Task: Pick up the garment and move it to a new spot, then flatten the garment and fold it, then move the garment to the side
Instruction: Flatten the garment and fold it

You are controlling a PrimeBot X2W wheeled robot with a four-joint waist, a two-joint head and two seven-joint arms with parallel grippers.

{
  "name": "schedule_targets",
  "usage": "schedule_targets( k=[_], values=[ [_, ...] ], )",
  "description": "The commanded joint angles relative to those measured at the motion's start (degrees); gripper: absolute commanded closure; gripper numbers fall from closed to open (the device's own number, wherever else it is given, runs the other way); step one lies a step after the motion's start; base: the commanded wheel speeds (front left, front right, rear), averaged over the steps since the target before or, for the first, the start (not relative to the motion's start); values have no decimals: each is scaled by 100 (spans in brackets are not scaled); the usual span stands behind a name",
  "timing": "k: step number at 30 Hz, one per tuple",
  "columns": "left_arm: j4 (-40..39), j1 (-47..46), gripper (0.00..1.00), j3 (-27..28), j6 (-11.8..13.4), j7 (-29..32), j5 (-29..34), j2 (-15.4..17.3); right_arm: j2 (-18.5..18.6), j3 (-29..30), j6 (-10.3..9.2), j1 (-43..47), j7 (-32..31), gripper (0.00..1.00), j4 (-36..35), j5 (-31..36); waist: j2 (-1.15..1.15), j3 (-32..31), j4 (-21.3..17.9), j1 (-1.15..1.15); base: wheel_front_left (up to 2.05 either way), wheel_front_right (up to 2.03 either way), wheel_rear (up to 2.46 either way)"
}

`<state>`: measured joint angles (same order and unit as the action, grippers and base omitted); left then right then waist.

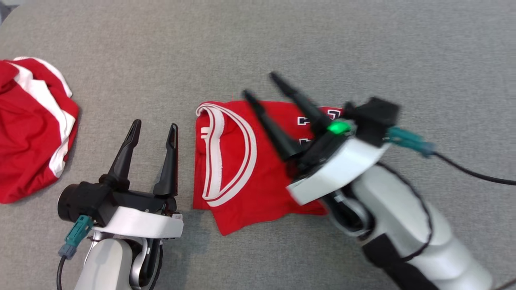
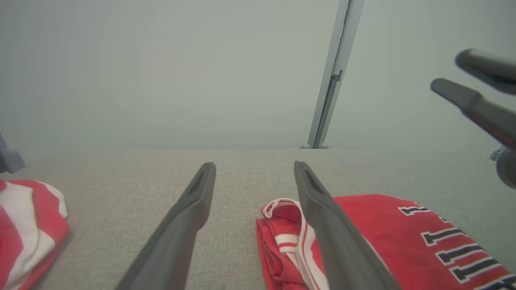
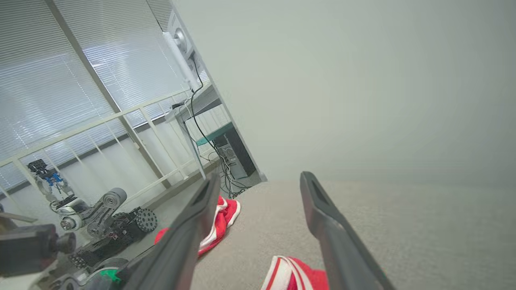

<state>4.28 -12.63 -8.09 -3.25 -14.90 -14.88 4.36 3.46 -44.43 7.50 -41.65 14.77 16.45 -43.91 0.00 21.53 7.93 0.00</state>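
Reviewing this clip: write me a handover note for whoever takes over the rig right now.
Grippers: the left gripper is open and empty, just left of the folded garment. The right gripper is open and empty, raised over that garment and blurred in the head view.
Things: the folded garment, red with white trim, lies mid-table. A second garment, red and white, sits crumpled at the table's left edge, with neither gripper touching it.
Done: the fold looks finished.
Left: probably moving the folded garment to the side.
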Motion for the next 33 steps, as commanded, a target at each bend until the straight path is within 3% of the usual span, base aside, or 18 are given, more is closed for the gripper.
schedule_targets(
  k=[1,9,16,33],
  values=[
    [5,38,0,57,49,-26,39,54,215,455,-2,232,53,0,-197,327,0,-113,-129,0,0,0,0],
    [-27,206,0,235,232,15,-27,156,846,2604,-2,1485,-4,0,-664,1373,0,-415,-351,0,0,0,0],
    [-100,416,0,303,326,149,-46,273,1015,3741,-2,2533,-317,0,-1031,1910,0,-641,-453,0,0,0,0],
    [-326,1232,0,254,432,689,-106,532,769,4382,-2,4039,-1075,0,-1911,2555,0,-1597,-548,0,0,0,0]
  ],
)
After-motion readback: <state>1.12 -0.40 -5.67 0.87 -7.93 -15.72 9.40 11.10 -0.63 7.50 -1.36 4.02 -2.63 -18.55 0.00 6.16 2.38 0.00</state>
